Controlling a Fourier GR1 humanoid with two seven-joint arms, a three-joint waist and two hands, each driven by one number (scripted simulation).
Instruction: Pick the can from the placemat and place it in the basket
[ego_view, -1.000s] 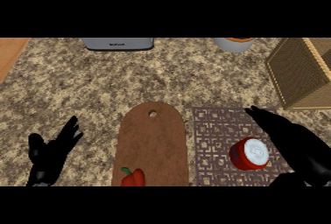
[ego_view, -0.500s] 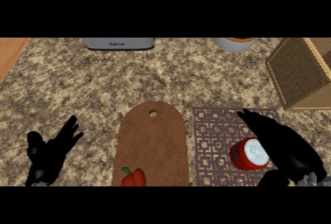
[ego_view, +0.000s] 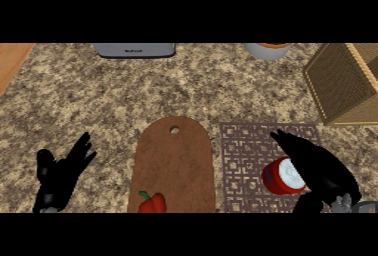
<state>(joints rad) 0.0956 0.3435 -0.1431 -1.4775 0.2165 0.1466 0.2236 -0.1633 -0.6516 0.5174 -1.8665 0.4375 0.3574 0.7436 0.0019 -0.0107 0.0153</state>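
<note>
Low on the placemat (ego_view: 247, 150), red can (ego_view: 280, 176) with white top, right hand (ego_view: 319, 167) spread over it, unclasped.

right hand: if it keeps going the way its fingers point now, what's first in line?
Likely only bare placemat, then counter. The right hand points up and left in the head view, with the can beside and under it, not ahead. Its height above the mat is unclear.
</note>
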